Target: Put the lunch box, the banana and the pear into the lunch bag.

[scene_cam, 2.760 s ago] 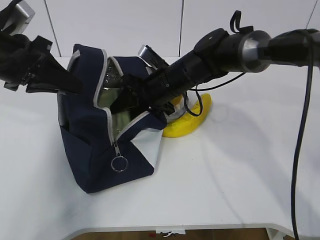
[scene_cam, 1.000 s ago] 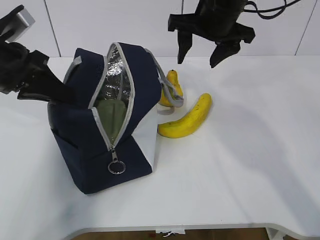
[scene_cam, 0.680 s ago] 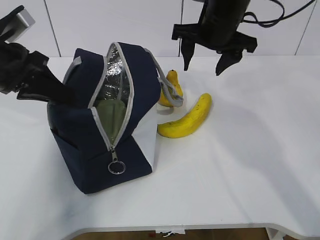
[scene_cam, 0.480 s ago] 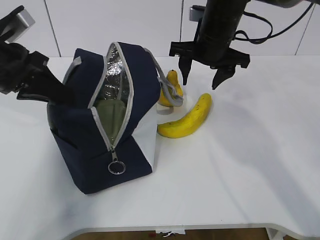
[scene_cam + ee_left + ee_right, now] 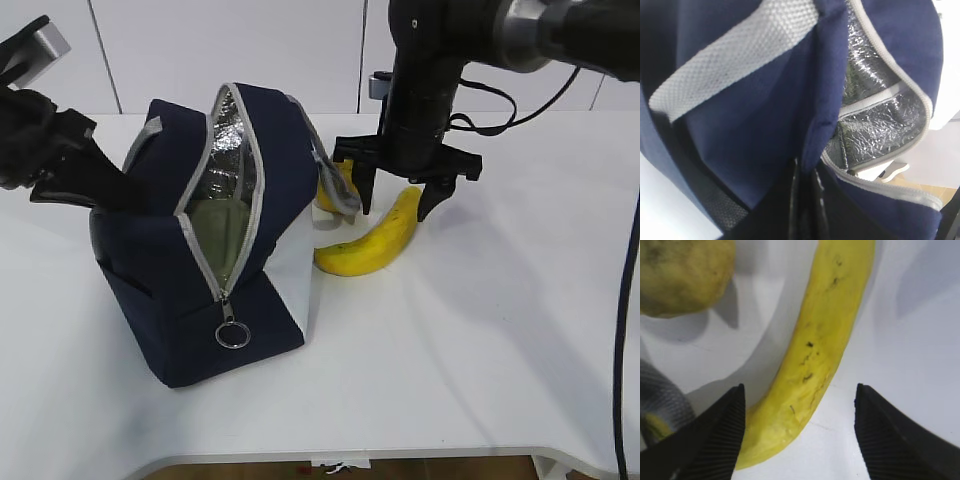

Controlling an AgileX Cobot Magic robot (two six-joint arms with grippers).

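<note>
My right gripper (image 5: 397, 202) hangs spread over the banana (image 5: 375, 241) (pear (image 5: 335, 186) just beside), grasping nothing; my left gripper (image 5: 805, 175) pinches the lunch bag (image 5: 200, 250) fabric.

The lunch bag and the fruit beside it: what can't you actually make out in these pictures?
- Lunch box: only a green sliver shows through the lunch bag opening in the exterior view.
- Pear: partly hidden by the bag's grey handle there; cut off by the frame edge in the right wrist view.
- Left gripper: its tips are buried in bag fabric.
- Banana: its far tip sits behind the right gripper.
</note>
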